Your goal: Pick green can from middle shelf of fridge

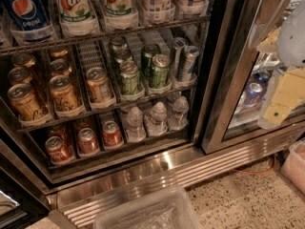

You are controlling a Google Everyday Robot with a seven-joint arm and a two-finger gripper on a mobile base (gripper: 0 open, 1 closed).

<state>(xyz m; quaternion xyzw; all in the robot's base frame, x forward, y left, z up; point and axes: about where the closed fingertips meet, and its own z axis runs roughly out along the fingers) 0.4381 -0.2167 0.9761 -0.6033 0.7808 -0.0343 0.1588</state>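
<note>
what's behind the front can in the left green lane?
Behind the green can: a second can, then a third can. Their lower halves are covered, and the lane's back is too dark to see. Gripper hangs far right, away from them.

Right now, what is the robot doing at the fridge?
The robot is after a green can on the middle shelf of the open fridge. Its gripper hangs off to the right, well away from the shelves. The can stands in its row among others, not picked up yet.

Upright green can, middle shelf; gripper seemingly right
</note>
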